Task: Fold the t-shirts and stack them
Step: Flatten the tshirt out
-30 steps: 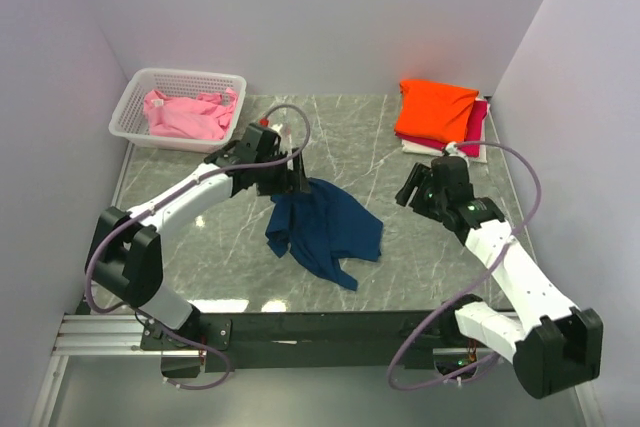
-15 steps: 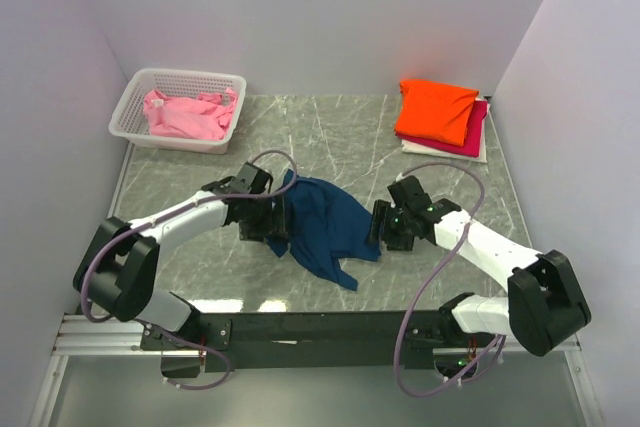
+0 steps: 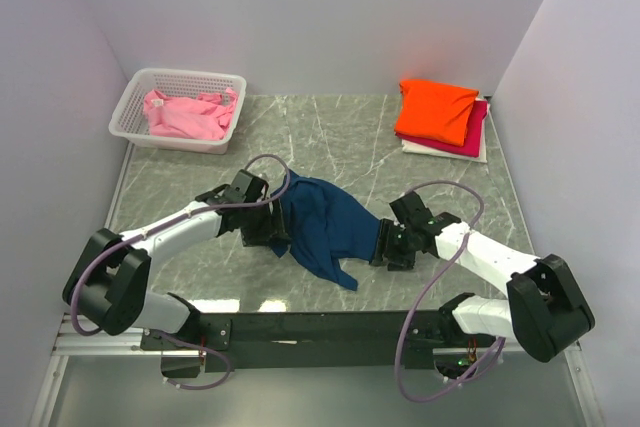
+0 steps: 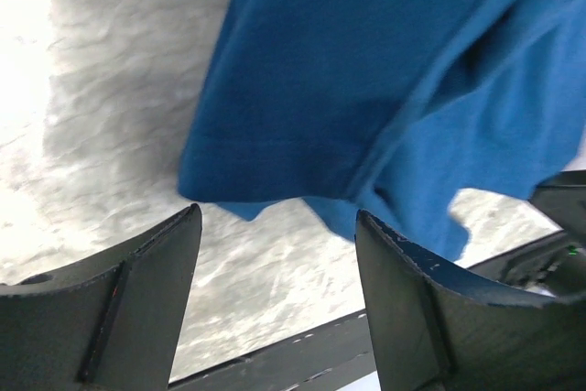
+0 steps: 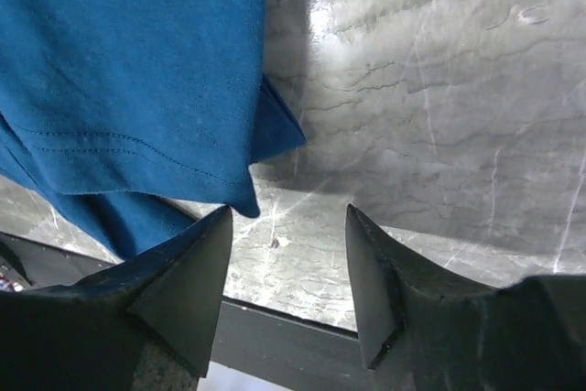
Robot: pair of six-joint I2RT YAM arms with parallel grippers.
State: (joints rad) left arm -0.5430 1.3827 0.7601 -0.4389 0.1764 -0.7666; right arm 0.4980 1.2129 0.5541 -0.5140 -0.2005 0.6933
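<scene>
The dark navy cloth t-shirt [image 3: 327,225] lies crumpled and unfolded in the middle of the grey marbled tabletop [image 3: 340,137], toward its near edge, with one tail of cloth pointing at that edge. The left hand [image 3: 272,230] sits low at the shirt's left border and the right hand [image 3: 388,245] sits low at its right border, so the garment lies between the two.

Left wrist view: the left hand [image 4: 275,254] is spread, its two dark fingers [image 4: 137,299] well apart with only bare tabletop [image 4: 110,116] between them. A folded hem of the navy shirt [image 4: 385,89] lies just beyond the fingertips and is not pinched.

Right wrist view: the right hand [image 5: 288,254] is likewise spread and holds nothing. A pointed corner of the navy shirt [image 5: 128,70] ends just beyond one fingertip [image 5: 183,290], and the stone surface [image 5: 439,116] shows in the gap.

At the far left corner of the tabletop stands a white plastic lattice basket [image 3: 128,115] with a rumpled pink t-shirt [image 3: 185,115] inside it. At the far right corner is a neat stack: a folded orange t-shirt [image 3: 435,109] on top, a magenta t-shirt [image 3: 472,137] beneath it showing along the right side, and a white t-shirt [image 3: 440,151] at the bottom, visible as a thin border along the near side.
</scene>
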